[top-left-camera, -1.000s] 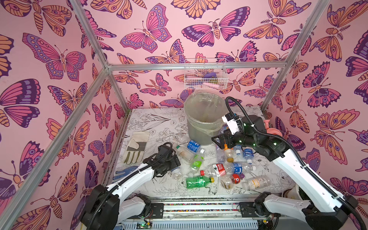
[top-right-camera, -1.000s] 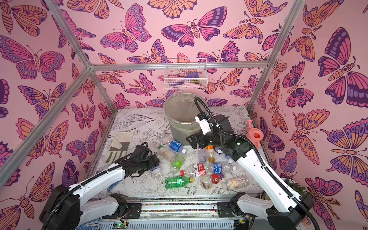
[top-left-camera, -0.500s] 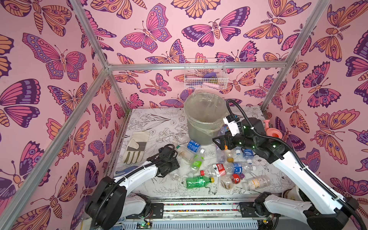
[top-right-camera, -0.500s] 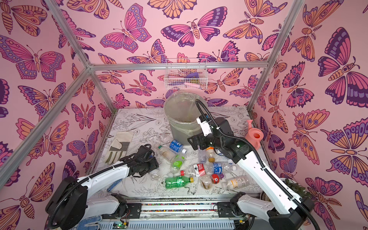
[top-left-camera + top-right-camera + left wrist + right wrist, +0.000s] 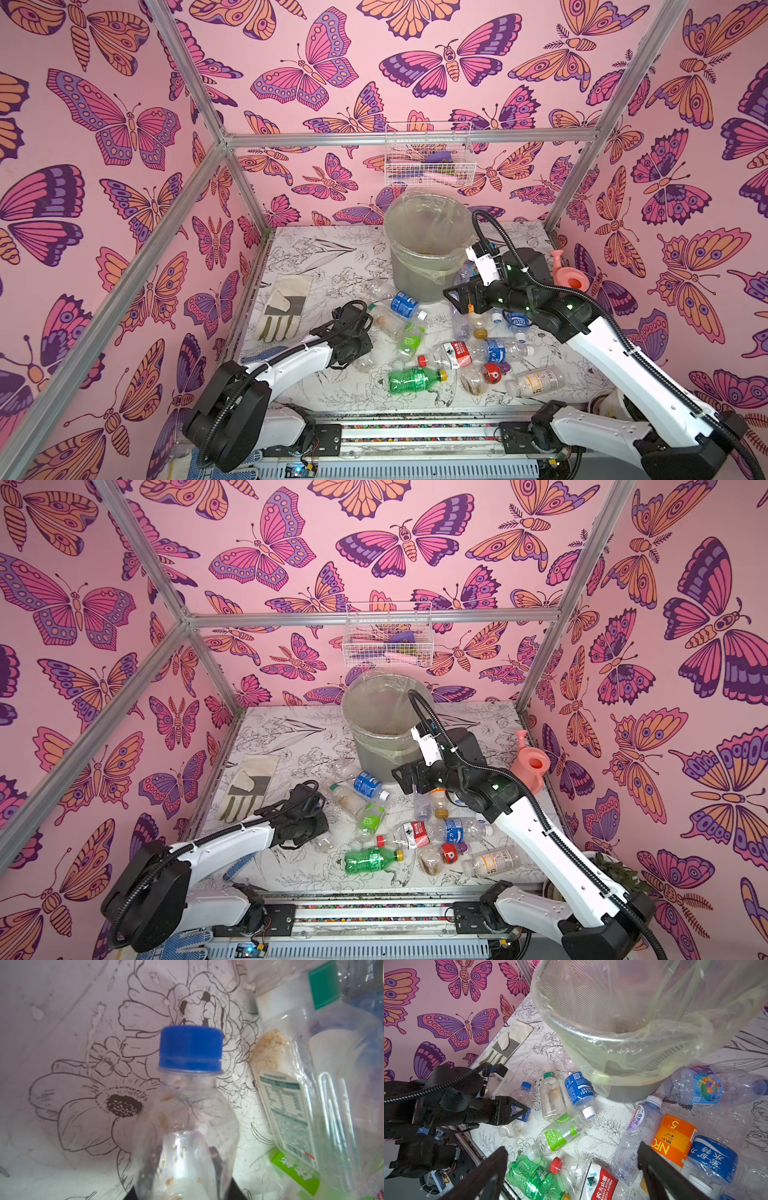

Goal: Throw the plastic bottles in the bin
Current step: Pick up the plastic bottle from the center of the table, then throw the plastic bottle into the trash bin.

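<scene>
The left gripper (image 5: 517,1111) was clamped on a blue-capped bottle (image 5: 188,1126) lying on the surface (image 5: 332,257), apart from the bin (image 5: 415,278). The right gripper (image 5: 571,1152) hung wide open over other bottles (image 5: 494,351) beside the bin.

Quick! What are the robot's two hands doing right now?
Left gripper: closed, holding the clear blue-capped bottle.
Right gripper: open, holding nothing.

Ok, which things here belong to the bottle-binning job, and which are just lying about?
Belongs to the job: plastic bottles; blue-capped bottle held in the left end effector; bin.
Just lying about: work glove; pink watering can; white wire basket.
</scene>
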